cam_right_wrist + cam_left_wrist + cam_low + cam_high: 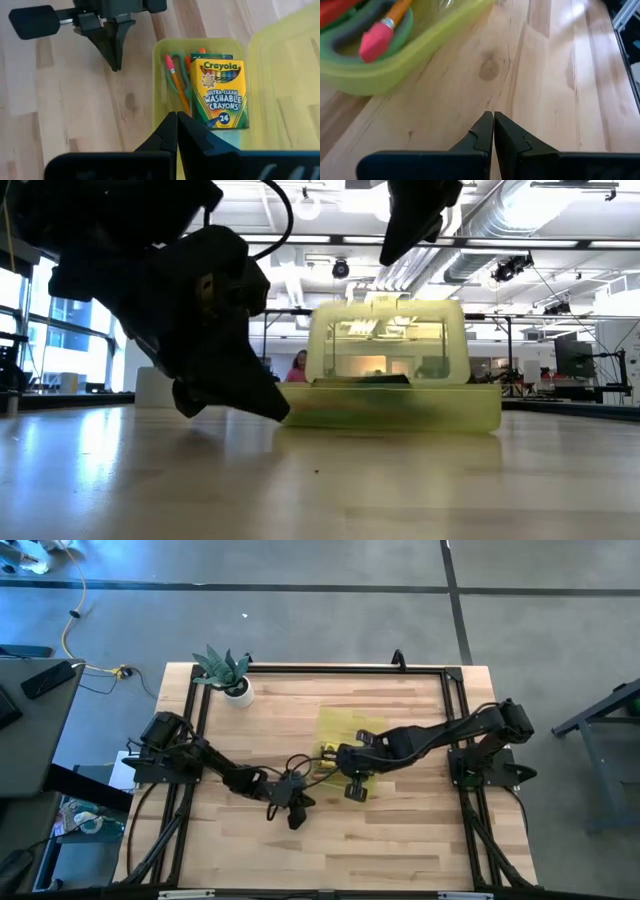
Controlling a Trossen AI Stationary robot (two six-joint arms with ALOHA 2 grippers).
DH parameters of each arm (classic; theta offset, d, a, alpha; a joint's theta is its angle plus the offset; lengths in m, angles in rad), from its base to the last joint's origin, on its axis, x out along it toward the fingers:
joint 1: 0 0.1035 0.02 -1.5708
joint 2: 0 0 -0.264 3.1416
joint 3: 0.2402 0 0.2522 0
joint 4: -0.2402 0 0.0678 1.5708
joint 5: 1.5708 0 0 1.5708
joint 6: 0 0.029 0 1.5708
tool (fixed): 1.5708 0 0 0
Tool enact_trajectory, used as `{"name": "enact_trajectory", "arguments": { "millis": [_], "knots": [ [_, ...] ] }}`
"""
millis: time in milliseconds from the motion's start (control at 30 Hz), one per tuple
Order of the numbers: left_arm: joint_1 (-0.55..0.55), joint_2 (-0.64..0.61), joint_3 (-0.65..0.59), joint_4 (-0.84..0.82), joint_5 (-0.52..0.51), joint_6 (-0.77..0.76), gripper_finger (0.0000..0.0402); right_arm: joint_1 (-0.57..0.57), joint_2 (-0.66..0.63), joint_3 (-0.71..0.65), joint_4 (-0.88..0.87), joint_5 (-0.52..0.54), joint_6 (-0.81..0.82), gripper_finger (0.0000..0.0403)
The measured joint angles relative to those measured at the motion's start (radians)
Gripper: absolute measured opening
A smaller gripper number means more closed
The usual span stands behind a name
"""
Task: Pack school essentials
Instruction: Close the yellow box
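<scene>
Crayon box [220,93] and pencil [176,82] lie in open yellow case [161,80] mid-table | left gripper [292,808] pinched, empty, just left of case | right gripper [356,790] pinched, empty, above case's near edge

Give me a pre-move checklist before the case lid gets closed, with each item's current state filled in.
1. Crayon box lying inside the yellow-green case: ok.
2. Pencil with pink eraser tip inside the case, beside the crayons: ok.
3. Lid standing up, open: ok.
4. Left gripper shut, empty, over bare table beside the case: ok.
5. Right gripper shut, empty, above the case's near edge: ok.
6. Every remaining item packed, such as scissors or notepad: cannot tell; green handles show under the pencil, but the crayon box hides whatever lies beneath it.
</scene>
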Motion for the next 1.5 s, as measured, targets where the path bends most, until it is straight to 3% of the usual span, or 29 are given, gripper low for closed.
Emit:
{"name": "enact_trajectory", "arguments": {
  "millis": [100, 300, 367, 667, 800, 1000, 1333, 1500],
  "knots": [
    [-0.001, 0.000, 0.000, -0.022, 0.002, 0.001, 0.0005, 0.014, 0.000, 0.000, 0.012, 0.041, -0.002, 0.0000],
    [0.001, 0.000, 0.000, -0.035, 0.004, 0.001, 0.0005, -0.033, 0.000, 0.001, -0.008, 0.365, -0.095, 0.0000],
    [0.001, 0.000, 0.000, -0.036, 0.004, 0.001, 0.0005, -0.092, 0.000, 0.002, -0.035, 0.405, -0.112, 0.0000],
    [0.006, -0.001, 0.000, -0.035, 0.003, 0.006, 0.0005, -0.377, 0.000, 0.002, -0.138, 0.277, -0.109, 0.0000],
    [0.021, -0.002, 0.000, -0.034, 0.003, 0.011, 0.0005, -0.521, 0.000, -0.006, -0.153, 0.148, -0.148, 0.0000],
    [0.041, -0.002, 0.000, -0.036, 0.016, 0.035, 0.0005, -0.693, -0.018, -0.170, -0.071, -0.022, -0.185, 0.0000],
    [0.074, -0.002, 0.000, -0.033, 0.064, 0.061, 0.0005, -0.773, -0.100, -0.435, 0.159, -0.212, -0.149, 0.0000],
    [0.077, -0.002, 0.001, -0.031, 0.083, 0.061, 0.0005, -0.784, -0.104, -0.500, 0.193, -0.236, -0.127, 0.0009]
  ]
}}
